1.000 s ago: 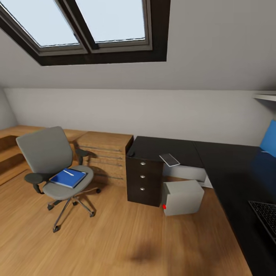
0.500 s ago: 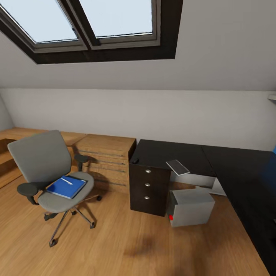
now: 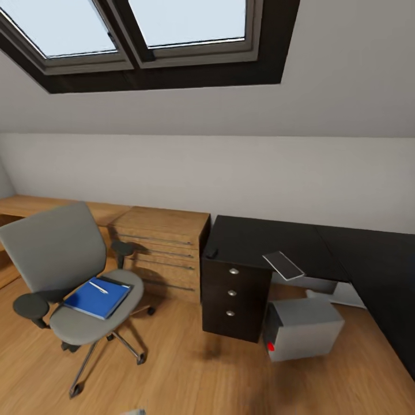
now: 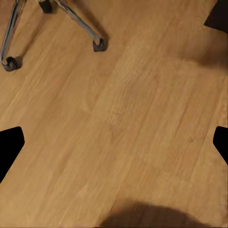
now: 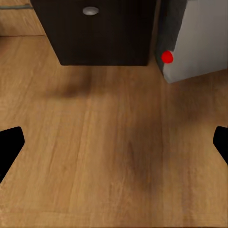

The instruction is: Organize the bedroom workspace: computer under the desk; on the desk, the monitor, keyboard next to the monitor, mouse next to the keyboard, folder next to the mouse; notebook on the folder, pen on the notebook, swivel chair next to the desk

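Head view is showing me the bedroom under a sloped ceiling with a skylight (image 3: 144, 34). At the left, the swivel chair (image 3: 69, 276) is standing on the wooden floor (image 3: 190, 374), well apart from the desk (image 3: 271, 245). On its seat the blue folder (image 3: 95, 298) is lying flat, and the pen (image 3: 98, 286) is resting on top of the folder. Behind the chair, a light wooden dresser (image 3: 164, 251) is standing against the far wall, just beside the dark drawer unit (image 3: 233, 294) of the desk. On the black desk top the notebook (image 3: 283, 265) is lying near the front edge, partly over it. A small dark thing at the left corner of the desk top may be the mouse (image 3: 211, 252), but I cannot tell surely. The computer (image 3: 302, 328) is lying on the floor to the right of the drawer unit, its red button facing near.

My left wrist view is showing the chair's casters (image 4: 99, 45) on the floor; my left gripper (image 4: 114, 142) is spread wide. My right gripper (image 5: 114, 142) is also spread wide, holding nothing, over the floor near the drawer unit and the computer.
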### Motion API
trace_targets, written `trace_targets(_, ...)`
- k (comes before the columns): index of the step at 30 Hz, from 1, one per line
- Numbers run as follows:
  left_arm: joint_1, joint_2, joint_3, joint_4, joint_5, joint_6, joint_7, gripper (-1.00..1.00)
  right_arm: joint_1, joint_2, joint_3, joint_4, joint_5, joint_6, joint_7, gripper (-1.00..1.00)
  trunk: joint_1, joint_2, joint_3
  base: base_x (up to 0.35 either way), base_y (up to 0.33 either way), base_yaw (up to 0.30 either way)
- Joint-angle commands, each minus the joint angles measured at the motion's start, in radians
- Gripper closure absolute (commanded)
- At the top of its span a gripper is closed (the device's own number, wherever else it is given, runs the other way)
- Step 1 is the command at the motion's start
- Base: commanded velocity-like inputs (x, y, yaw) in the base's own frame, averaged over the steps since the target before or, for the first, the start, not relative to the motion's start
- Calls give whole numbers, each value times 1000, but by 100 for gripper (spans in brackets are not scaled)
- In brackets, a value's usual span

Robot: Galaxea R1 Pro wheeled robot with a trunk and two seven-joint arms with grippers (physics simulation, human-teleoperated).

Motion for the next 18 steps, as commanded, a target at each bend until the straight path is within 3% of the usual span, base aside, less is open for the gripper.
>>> trace_targets(1,-1,3,-7,-70,11,0,7,-100,-1,0,8,-44,-8,5,-11,-100,1,-1,-1,334,155,0)
trace_targets(3,-1,5,-7,-166,10,16,8,-100,-6,-1,8,-134,-8,45,-33,-100,1,-1,-1,334,154,0)
trace_targets(5,-1,6,-6,-245,9,62,8,-100,-11,-2,8,-242,-6,134,-77,-100,1,-1,-1,334,146,0)
trace_targets(10,-1,7,3,-491,8,309,9,-100,-36,-2,8,-567,49,486,-214,-100,1,-1,-1,334,135,0)
trace_targets(12,-1,7,10,-555,8,366,9,-100,-51,-2,8,-636,70,573,-239,-100,1,-1,-1,334,130,0)
trace_targets(13,-1,5,22,-615,9,411,9,-100,-75,-1,7,-694,89,656,-256,-100,1,-1,-1,334,125,0)
trace_targets(16,-1,3,47,-717,10,480,9,-100,-152,5,7,-761,106,805,-274,-100,1,-1,-1,334,110,0)
trace_targets(18,-1,2,59,-805,11,545,9,-100,-260,16,2,-753,111,898,-281,-100,1,-1,-1,334,88,0)
